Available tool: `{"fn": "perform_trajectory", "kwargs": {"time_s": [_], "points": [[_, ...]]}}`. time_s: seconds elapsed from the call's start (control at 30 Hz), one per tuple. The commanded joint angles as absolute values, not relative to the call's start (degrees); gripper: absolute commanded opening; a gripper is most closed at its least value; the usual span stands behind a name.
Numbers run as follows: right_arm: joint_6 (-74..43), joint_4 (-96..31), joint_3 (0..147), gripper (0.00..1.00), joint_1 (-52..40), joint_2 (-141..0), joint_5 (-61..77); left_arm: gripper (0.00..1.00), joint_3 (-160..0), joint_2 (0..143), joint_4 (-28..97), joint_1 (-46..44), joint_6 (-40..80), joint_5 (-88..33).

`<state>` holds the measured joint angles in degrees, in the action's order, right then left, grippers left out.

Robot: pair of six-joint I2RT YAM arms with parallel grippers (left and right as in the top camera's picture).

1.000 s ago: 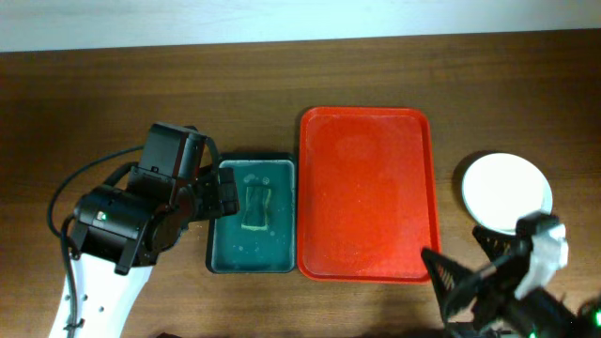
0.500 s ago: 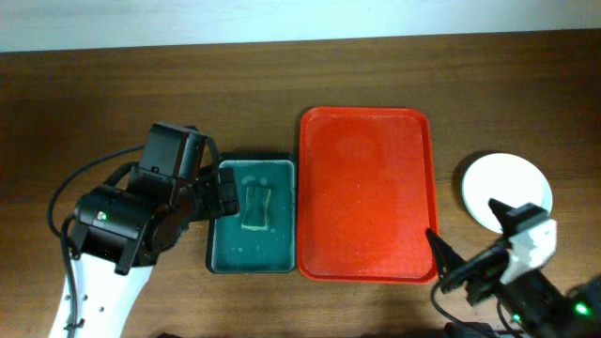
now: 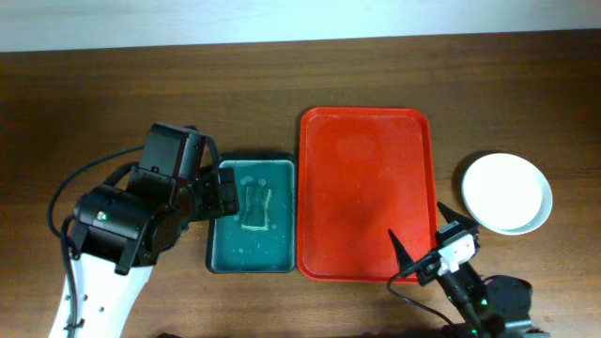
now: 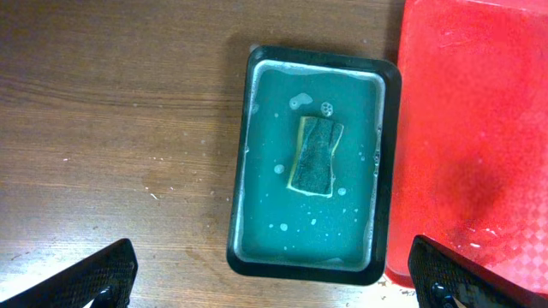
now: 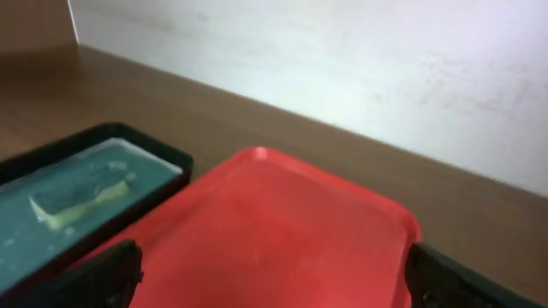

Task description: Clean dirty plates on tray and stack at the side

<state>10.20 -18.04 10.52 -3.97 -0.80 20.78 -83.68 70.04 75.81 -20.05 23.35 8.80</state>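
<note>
The red tray (image 3: 366,192) lies bare in the middle of the table, nothing on it. To its right a white plate (image 3: 507,191) rests on the wood, with a pale rim showing under its near edge. My right gripper (image 3: 424,239) hovers open over the tray's near right corner, empty, its fingers apart over the red tray (image 5: 282,231) in the right wrist view. My left gripper (image 3: 225,194) stands open and empty at the left edge of the dark green basin (image 3: 252,228). In the left wrist view its fingertips (image 4: 90,278) straddle the basin's near end.
The basin (image 4: 312,162) holds soapy water and a sponge (image 4: 315,154) and sits against the tray's left side (image 4: 467,128). A pale wall runs behind the table's far edge (image 5: 342,51). The left arm's body (image 3: 122,225) fills the near left.
My right gripper has swung left, from in front of the white plate to the tray's near right corner, leaving the plate fully in view. The left arm has not moved.
</note>
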Motion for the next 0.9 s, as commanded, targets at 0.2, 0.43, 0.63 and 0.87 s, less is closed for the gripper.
{"fn": "perform_trajectory", "kwargs": {"time_s": [0.2,0.43,0.63,0.87], "points": [[8.75,-1.91,0.32,0.98,-4.34,-0.19,20.29,0.99,-83.77,69.41,75.75,-19.70,22.46,9.19],[8.73,-2.72,0.32,0.99,-4.34,-0.21,20.29,0.99,-83.77,69.41,75.75,-19.70,22.46,9.19],[8.73,-2.72,0.32,0.98,-4.34,-0.25,20.29,0.99,-83.77,69.41,75.75,-19.70,22.46,9.19],[8.73,-2.72,0.32,0.98,-4.34,-0.25,20.29,0.99,-82.70,66.35,74.46,-19.68,22.44,13.23]]}}
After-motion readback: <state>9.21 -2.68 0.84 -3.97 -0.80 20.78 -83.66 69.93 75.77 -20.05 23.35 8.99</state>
